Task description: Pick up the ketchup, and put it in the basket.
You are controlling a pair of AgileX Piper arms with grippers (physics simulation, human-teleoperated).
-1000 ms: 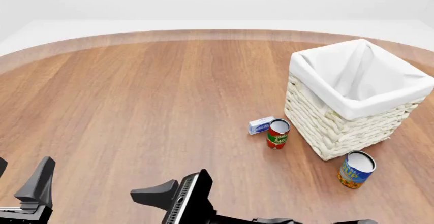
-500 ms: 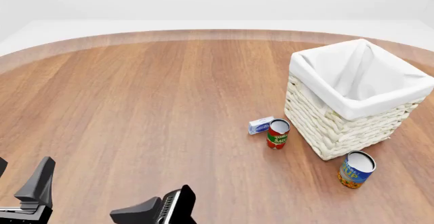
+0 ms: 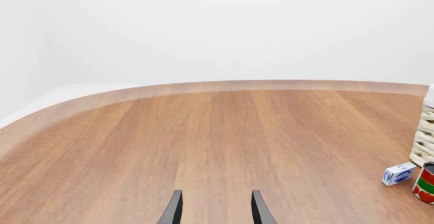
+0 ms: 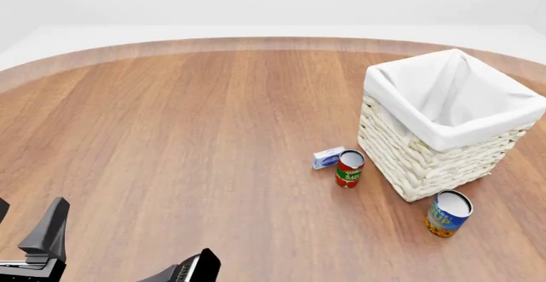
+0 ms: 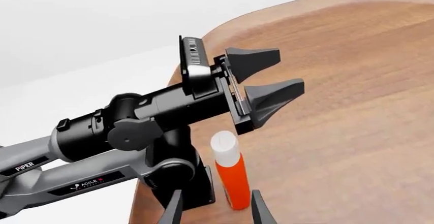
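Note:
The ketchup (image 5: 230,176), an orange-red bottle with a white cap, stands upright beside the left arm's base in the right wrist view. It is out of the front view. My right gripper (image 5: 215,211) is open, and the bottle stands just ahead of the gap between its fingers. Only its tip shows at the bottom edge of the front view (image 4: 183,268). My left gripper (image 4: 30,208) is open and empty at the near left, also seen in its own wrist view (image 3: 215,211) and the right wrist view (image 5: 288,70). The basket (image 4: 426,160) stands far right.
A red-and-green tomato sauce can (image 4: 350,168) and a small blue-white box (image 4: 328,157) sit just left of the basket. A blue-and-yellow can (image 4: 448,213) stands in front of it. The left arm's body (image 5: 135,127) is close to the ketchup.
My right gripper has moved left and down toward the near edge of the front view, so less of it shows. The left gripper and the table objects have not moved.

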